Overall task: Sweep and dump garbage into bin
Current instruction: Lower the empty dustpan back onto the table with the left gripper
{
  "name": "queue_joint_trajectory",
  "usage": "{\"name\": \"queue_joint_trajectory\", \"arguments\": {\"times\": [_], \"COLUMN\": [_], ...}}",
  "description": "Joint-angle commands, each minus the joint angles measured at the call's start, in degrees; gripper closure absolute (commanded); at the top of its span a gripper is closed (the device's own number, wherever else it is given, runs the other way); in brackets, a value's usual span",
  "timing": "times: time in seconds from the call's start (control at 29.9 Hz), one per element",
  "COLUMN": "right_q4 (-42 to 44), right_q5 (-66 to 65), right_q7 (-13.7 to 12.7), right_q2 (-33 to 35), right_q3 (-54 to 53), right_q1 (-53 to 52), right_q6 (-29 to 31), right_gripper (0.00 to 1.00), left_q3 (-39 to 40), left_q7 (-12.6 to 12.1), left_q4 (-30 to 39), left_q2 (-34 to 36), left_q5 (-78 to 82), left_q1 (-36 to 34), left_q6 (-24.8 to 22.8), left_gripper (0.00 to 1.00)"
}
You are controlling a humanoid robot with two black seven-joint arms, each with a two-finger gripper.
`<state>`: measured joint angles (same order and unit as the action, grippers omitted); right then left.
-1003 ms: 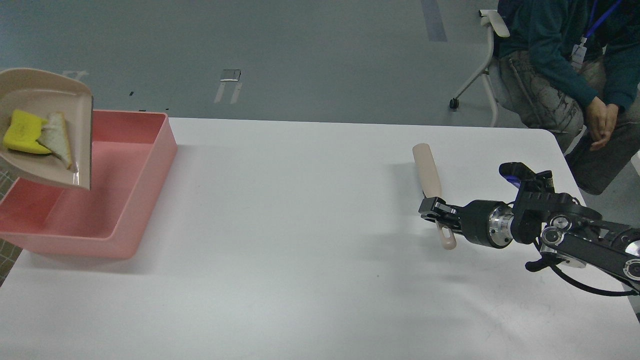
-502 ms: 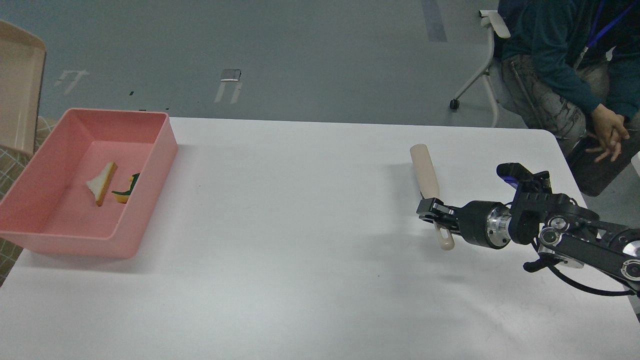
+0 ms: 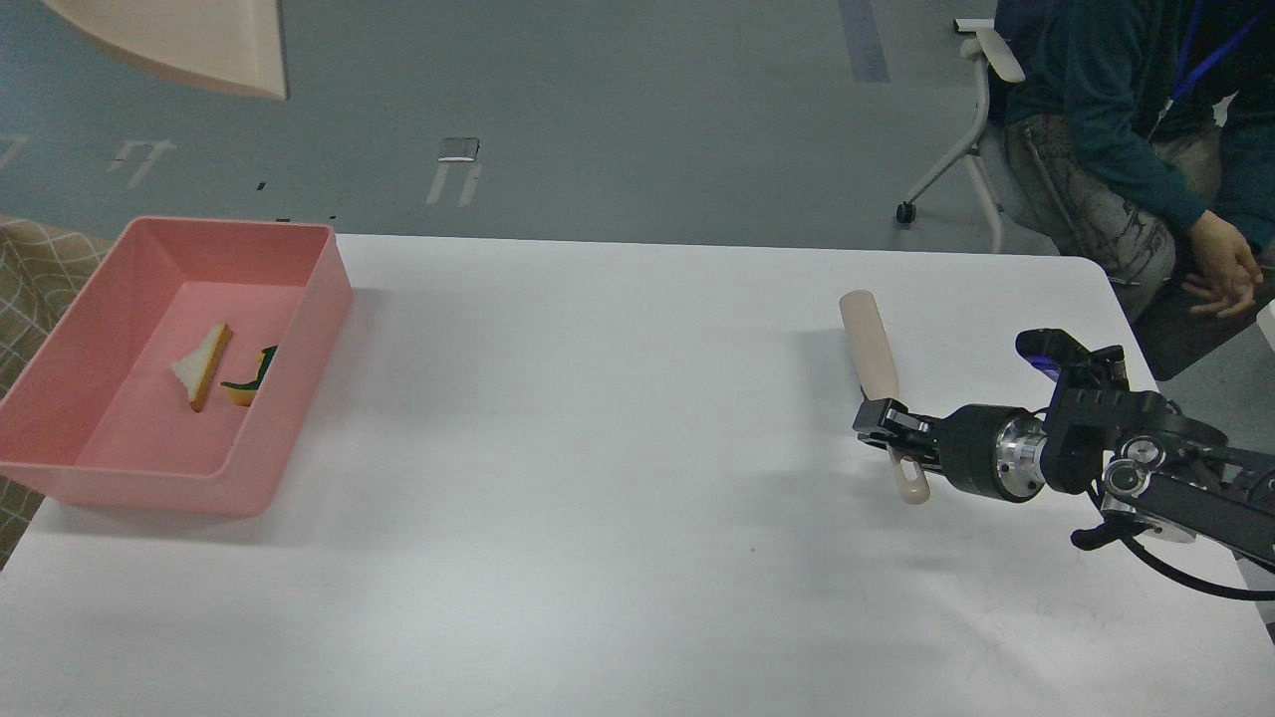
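Item: garbage [image 3: 224, 365], two pieces, lying inside the pink bin [image 3: 319, 289], our landmark. Well right of the bin, our right gripper [image 3: 890, 430] clamps the beige brush [image 3: 879, 373]. High above the bin: beige dustpan [image 3: 189, 40]; our left gripper unseen.

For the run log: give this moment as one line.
garbage: in bin | dustpan: raised | right gripper: holds brush | left gripper: unseen
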<state>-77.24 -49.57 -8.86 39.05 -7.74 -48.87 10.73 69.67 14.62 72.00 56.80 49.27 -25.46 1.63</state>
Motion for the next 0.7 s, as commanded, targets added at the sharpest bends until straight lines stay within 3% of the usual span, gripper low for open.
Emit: {"name": "queue_joint_trajectory", "arguments": {"times": [0.0,0.2,0.43,0.67], "right_q4": [-0.10,-0.10,-0.10,-0.80], "right_q5": [0.00,0.00,0.00,0.09], "right_q7": [0.07,0.07,0.07,0.07], "right_q2": [0.50,0.50,0.50,0.59], "right_q3": [-0.08,-0.08,-0.08,-0.08], "right_q1": [0.09,0.88,0.88,0.88], "right_q6": [-0.01,-0.01,-0.01,-0.01], "right_gripper": [1.00,1.00,1.00,1.00], "left_q3": [-2.34,-12.53,-25.53,-27.13], "left_q7": [-3.97,-4.24,-2.32,-1.78], "left_q4": [1.74,1.83,1.66,0.34], "left_q2": [-9.50,-18.48,-24.45,-28.94], "left_q5": [0.13,0.57,0.74,5.83], "left_q1": [-0.21,0.14,2.51,8.14], "left_q6": [0.21,6.62,15.76,18.32], "left_gripper": [1.00,1.00,1.00,1.00]}}
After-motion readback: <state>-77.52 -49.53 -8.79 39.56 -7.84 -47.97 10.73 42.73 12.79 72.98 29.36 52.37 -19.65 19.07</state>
